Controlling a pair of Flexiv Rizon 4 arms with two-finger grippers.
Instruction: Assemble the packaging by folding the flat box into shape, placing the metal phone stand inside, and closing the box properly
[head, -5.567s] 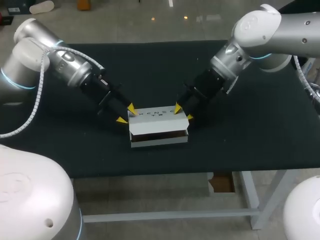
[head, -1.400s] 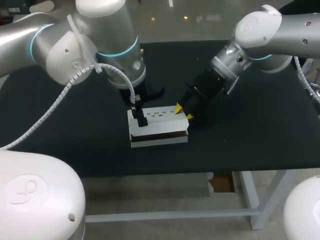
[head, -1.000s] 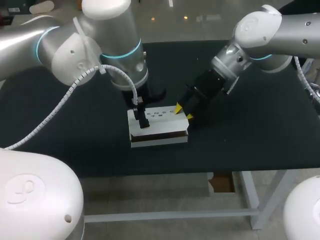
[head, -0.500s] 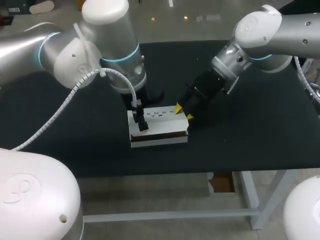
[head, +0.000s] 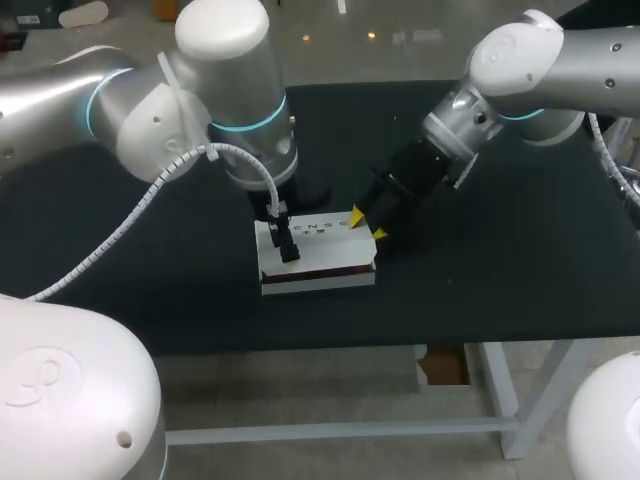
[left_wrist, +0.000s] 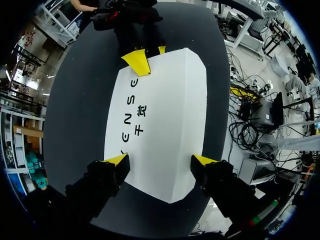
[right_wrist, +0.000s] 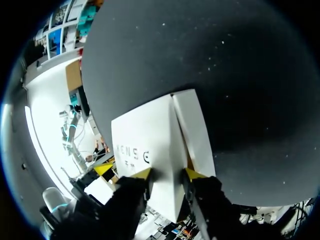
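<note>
Black cloth covers the worktop (head: 500, 290), and the white box (head: 320, 262) sits near its middle, folded into shape with the printed lid lowered and a dark gap showing along the front. My left hand (left_wrist: 161, 161) hangs straight over the box's left end, fingers spread wide, one yellow tip at each long edge of the lid. My right hand (right_wrist: 167, 174) slants in at the box's right end, drawn narrow and pinching the far corner between its tips
</note>
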